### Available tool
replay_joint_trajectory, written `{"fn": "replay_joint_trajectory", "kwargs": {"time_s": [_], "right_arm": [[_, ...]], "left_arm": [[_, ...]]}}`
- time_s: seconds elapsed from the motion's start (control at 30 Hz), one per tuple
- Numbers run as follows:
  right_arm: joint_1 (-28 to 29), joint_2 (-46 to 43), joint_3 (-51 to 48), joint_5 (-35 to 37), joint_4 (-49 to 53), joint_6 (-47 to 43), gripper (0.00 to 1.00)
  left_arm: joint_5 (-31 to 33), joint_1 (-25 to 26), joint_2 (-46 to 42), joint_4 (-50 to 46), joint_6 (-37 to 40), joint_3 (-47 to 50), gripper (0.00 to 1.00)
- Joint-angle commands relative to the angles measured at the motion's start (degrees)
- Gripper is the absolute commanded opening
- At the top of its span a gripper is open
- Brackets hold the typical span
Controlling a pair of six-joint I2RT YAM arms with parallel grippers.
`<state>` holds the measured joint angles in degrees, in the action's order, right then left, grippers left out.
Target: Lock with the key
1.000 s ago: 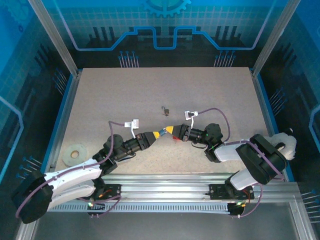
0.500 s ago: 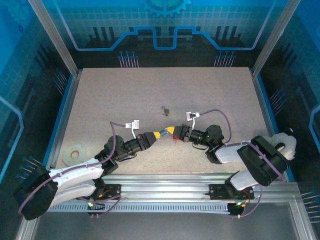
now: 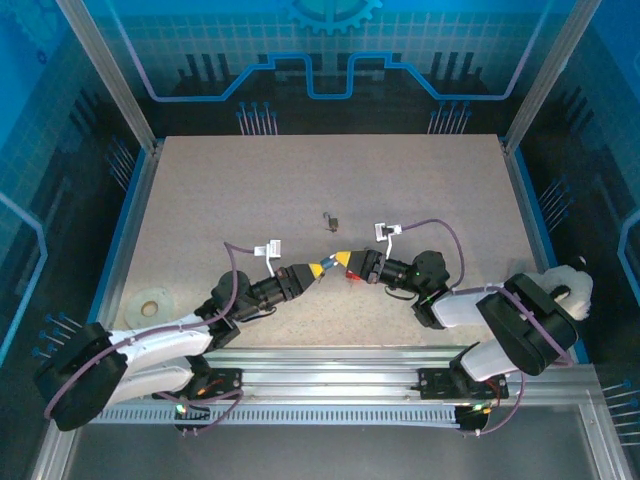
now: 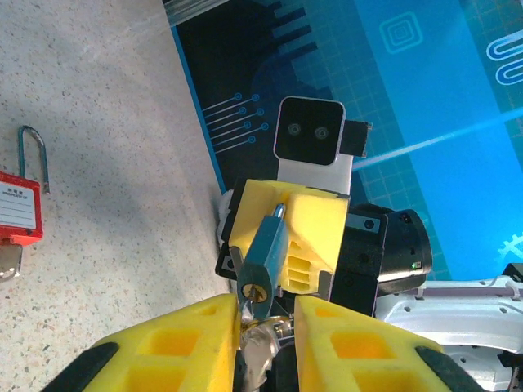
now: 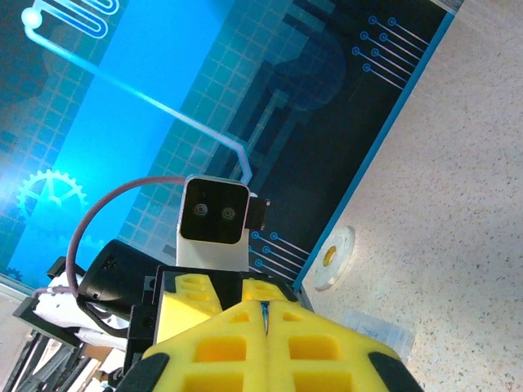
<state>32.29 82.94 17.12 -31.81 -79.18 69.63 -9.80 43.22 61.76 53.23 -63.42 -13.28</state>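
Jaws of my right gripper [image 5: 263,309] are clamped on the silver shackle of a blue-teal padlock, held mid-air. My left gripper [image 4: 267,309] has them narrow around the key in its keyhole, gripping or not I cannot tell. The red padlock with silver shackle [image 4: 18,214] lies at the key's three o'clock. I'd turn the key gently, keeping the teal padlock square.

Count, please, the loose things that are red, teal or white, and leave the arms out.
Red: 1, the padlock, lying on the table.
Teal: 1, the padlock, held up off the table.
White: 1, the ring, near the left edge.
Total: 3
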Motion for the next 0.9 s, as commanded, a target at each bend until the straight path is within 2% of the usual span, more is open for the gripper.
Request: {"fn": "replay_joint_trajectory", "kwargs": {"time_s": [0.0,0.87], "right_arm": [[0.5,-1.4,-0.9,1.7,-2.4,-0.9,0.0],[0.5,-0.8,-1.1,2.8,-2.4,-0.5,0.0]], "left_arm": [[-1.7,-0.3,0.7,4.9,-0.9,0.8,0.24],[-1.6,-0.3,0.5,4.3,-0.8,0.7,0.07]]}}
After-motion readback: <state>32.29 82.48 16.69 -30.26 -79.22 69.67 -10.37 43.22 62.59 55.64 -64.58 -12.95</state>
